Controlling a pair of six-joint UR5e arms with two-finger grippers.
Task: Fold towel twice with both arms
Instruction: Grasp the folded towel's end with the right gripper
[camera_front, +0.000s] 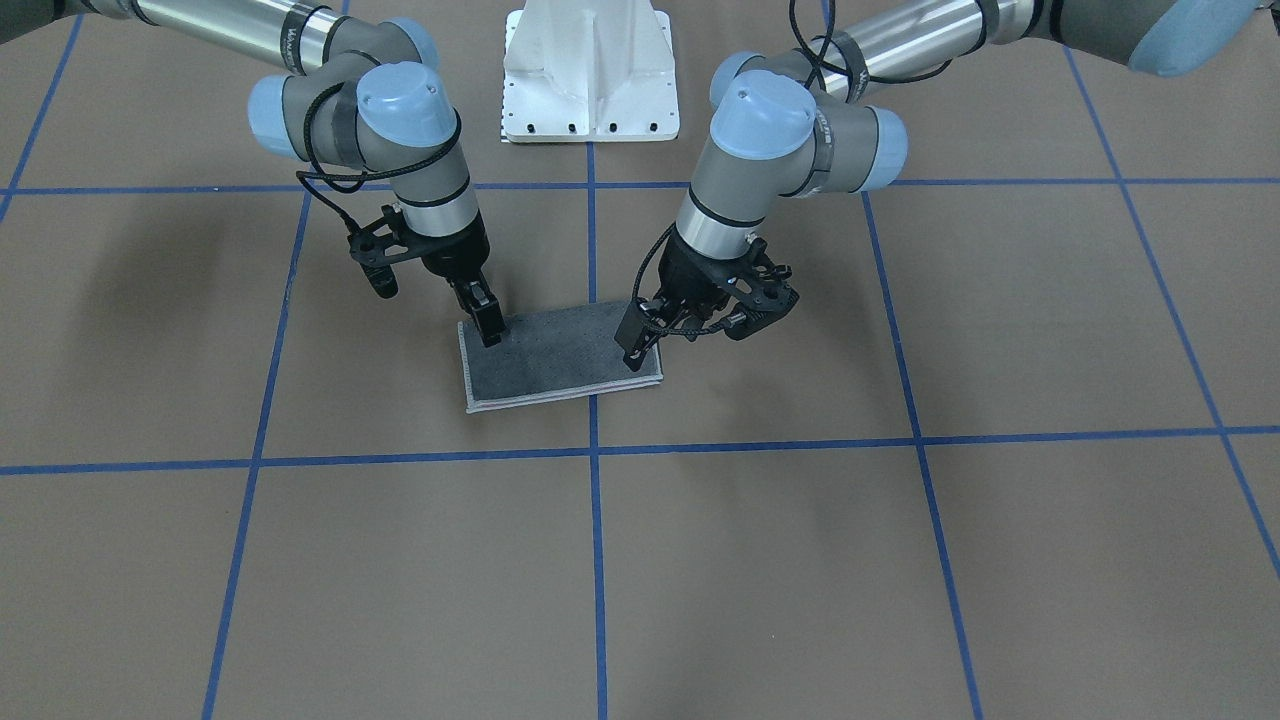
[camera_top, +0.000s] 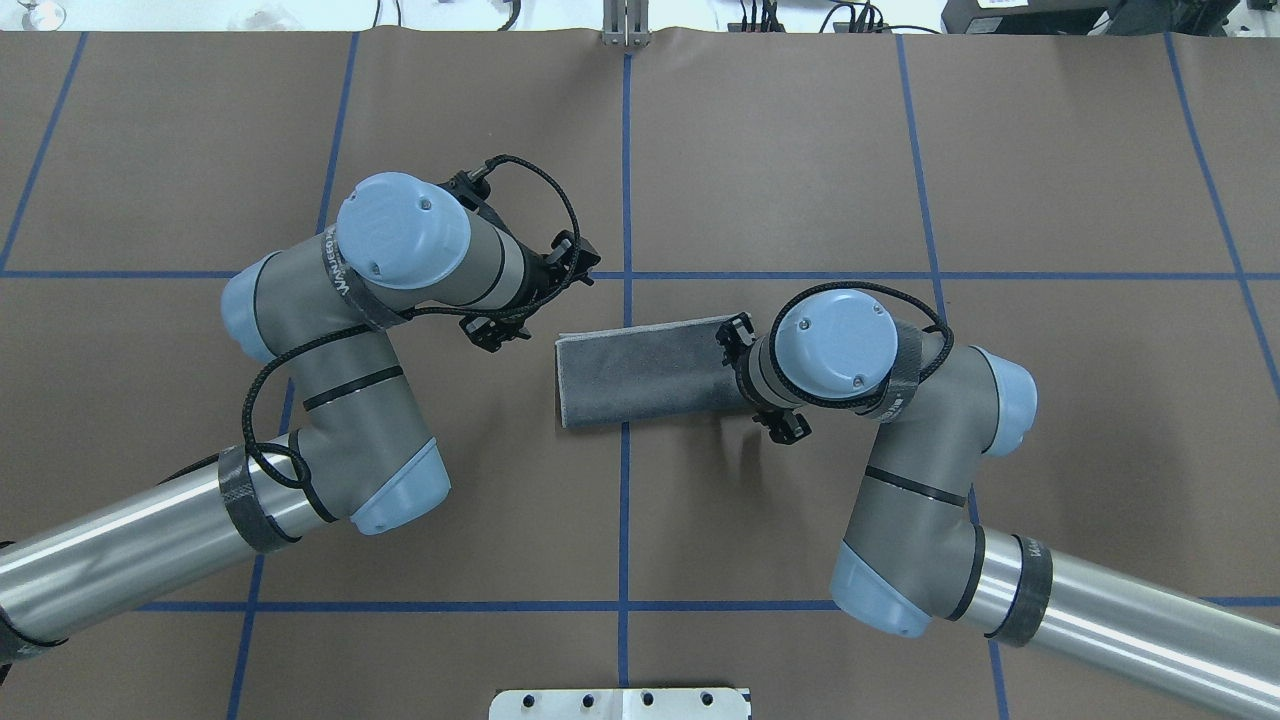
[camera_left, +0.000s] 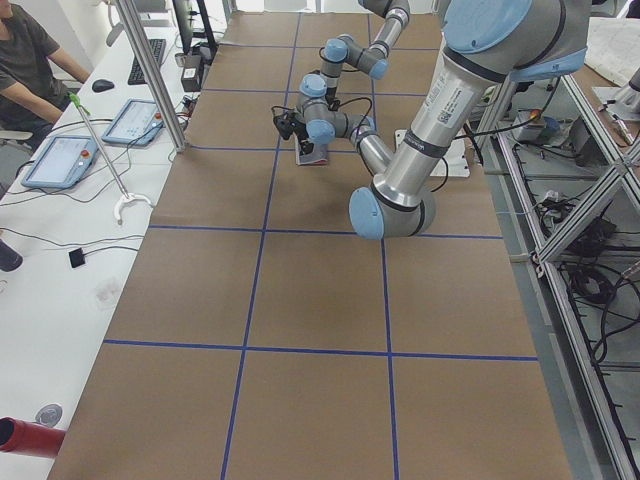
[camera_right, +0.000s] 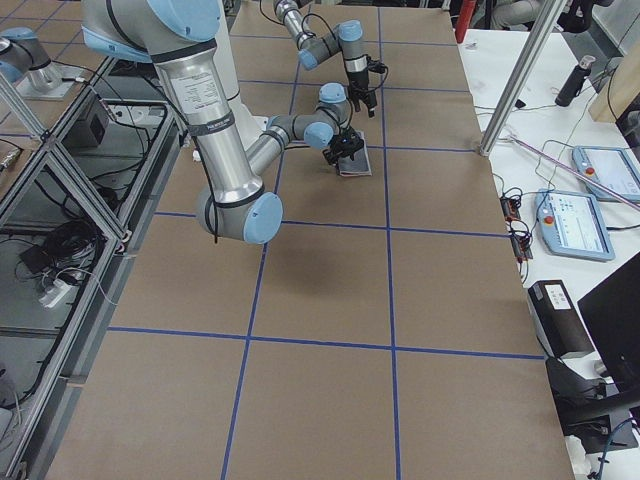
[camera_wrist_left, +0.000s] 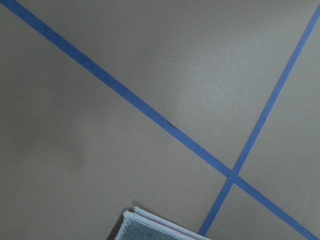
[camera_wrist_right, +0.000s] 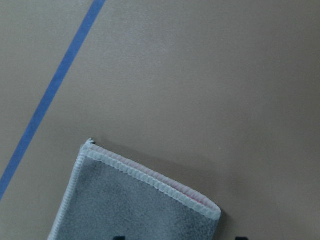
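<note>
1. towel (camera_front: 560, 350) lies flat across the centre blue tape line (camera_front: 596, 520), folded once into a strip, dark grey face up, with more of it on my right of that line.
2. my right gripper (camera_front: 489, 325) hangs over the strip's end on my right of the line. its fingertips (camera_wrist_right: 118, 238) show spread apart in the wrist view, gripping nothing.
3. my left gripper (camera_front: 636, 352) hangs at the strip's end just left of the line. it is wide open.
4. risk, as i judge it: pinching only the top layer would peel the first fold open, and uneven grips would drag the strip askew.
</note>
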